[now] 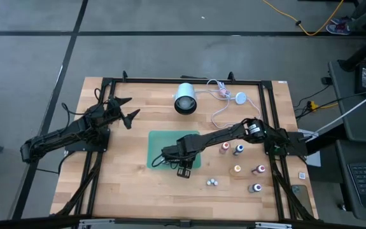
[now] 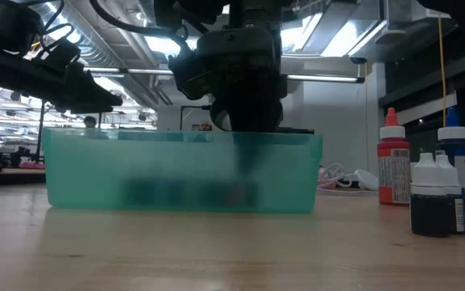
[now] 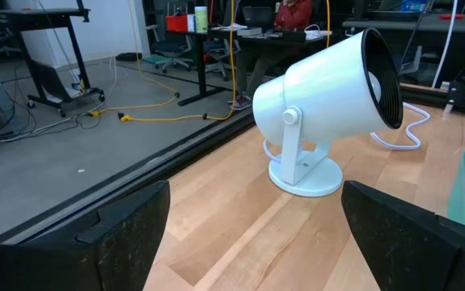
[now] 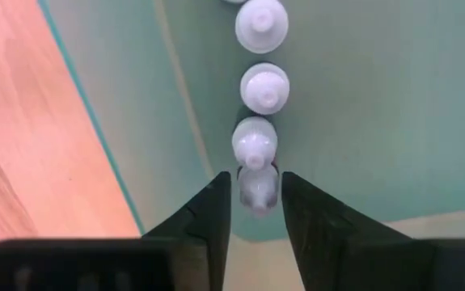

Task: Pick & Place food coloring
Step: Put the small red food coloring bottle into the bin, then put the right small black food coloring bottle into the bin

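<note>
A shallow green tray (image 1: 160,143) sits mid-table. My right gripper (image 1: 183,166) (image 4: 256,202) points down into it near its near edge, shut on a white-capped food coloring bottle (image 4: 256,187). That bottle ends a row of four other white-capped bottles (image 4: 263,87) standing in the tray along its wall (image 4: 95,121). Several more bottles stand on the wood to the tray's right (image 1: 239,150). My left gripper (image 1: 124,109) (image 3: 252,259) waits open at the table's far left, touching nothing. My right gripper has the bottle between its two fingers (image 4: 212,212), which come from above and point down on either side of the white cap (image 4: 256,192). The bottle stands upright inside the tray. The fingers hide whether its base rests on the tray floor.
A white lamp (image 1: 185,99) (image 3: 329,105) with a pale cord (image 1: 224,105) lies at the table's far side. Loose bottles with red (image 2: 393,158), blue (image 2: 452,141) and white (image 2: 430,194) caps stand right of the tray. Bare wood lies left of the tray.
</note>
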Robot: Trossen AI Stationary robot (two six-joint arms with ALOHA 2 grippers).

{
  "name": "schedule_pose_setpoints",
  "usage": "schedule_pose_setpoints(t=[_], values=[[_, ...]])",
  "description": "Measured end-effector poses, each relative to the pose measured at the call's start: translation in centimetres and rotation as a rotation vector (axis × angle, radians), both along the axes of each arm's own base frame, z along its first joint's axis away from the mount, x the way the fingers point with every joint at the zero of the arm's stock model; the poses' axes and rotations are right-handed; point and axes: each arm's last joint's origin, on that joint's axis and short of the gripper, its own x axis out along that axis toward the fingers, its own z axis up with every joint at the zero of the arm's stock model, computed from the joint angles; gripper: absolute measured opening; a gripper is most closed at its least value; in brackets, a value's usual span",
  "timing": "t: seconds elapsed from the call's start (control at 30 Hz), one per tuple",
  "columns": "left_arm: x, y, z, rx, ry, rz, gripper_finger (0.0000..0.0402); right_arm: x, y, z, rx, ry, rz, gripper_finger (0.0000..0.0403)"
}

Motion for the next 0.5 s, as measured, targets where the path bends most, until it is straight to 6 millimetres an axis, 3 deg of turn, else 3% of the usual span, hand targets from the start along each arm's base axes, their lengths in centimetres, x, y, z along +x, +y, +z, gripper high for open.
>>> schedule_pose_setpoints(t=[0.33,0.5], values=[[0.0,0.0,0.0,0.0,0.0,0.0,0.0361,0.0,0.0,0.0,-0.008,-0.001,-0.003,0.0203],[0.0,0.0,0.0,0.0,0.0,0.0,0.0361,-0.4,-0.1,1.6,-0.005,-0.018,-0.004,0.0218]])
